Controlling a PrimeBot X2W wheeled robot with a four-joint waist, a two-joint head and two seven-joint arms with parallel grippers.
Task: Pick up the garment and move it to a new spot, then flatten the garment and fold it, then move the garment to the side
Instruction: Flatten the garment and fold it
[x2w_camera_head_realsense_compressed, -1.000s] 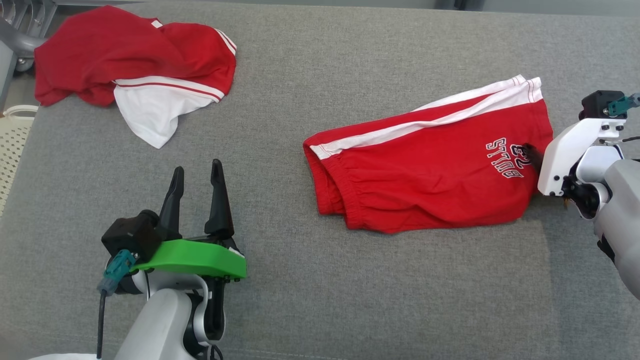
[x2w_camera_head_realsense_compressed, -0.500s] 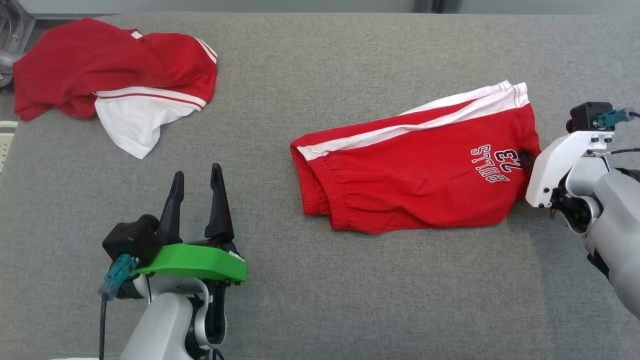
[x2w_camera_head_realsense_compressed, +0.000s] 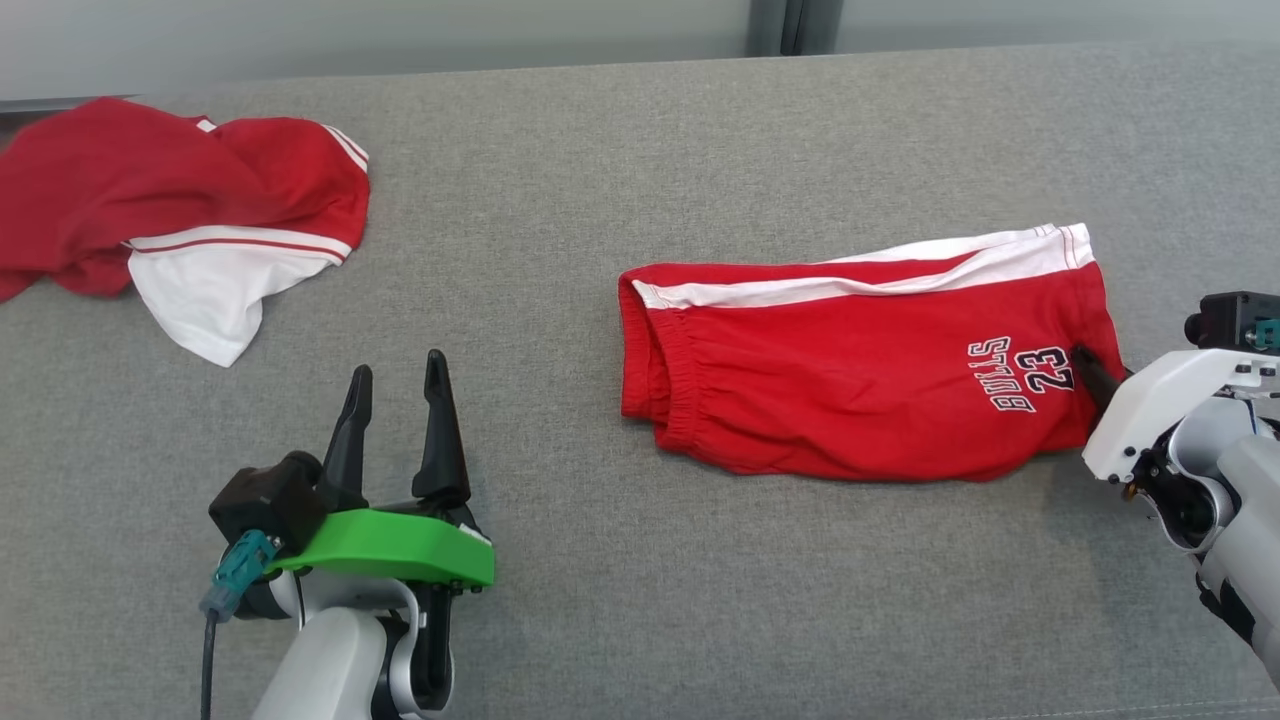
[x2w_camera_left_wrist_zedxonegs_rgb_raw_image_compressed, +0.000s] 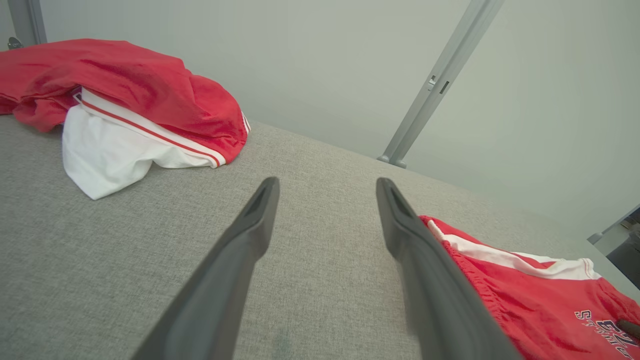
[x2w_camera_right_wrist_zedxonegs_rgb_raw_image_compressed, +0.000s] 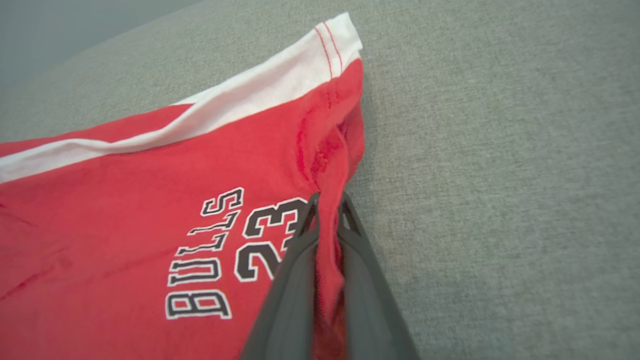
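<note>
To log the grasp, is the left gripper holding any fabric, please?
No, the left gripper stands open over the grey surface, nothing between its fingers.

Lab-like bay — grey fabric worktop (x2w_camera_head_realsense_compressed: 640, 620), bare wall (x2w_camera_left_wrist_zedxonegs_rgb_raw_image_compressed: 320, 60), metal post (x2w_camera_left_wrist_zedxonegs_rgb_raw_image_compressed: 440, 85).

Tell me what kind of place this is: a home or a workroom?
Probably a robot test room, not a home: a flat surface covered in grey woven fabric, bare pale wall panels with a grey metal post, and red shorts with a white stripe laid out.

Grey fabric surface (x2w_camera_head_realsense_compressed: 600, 150), pale wall (x2w_camera_left_wrist_zedxonegs_rgb_raw_image_compressed: 325, 60), grey metal post (x2w_camera_left_wrist_zedxonegs_rgb_raw_image_compressed: 430, 97)
</note>
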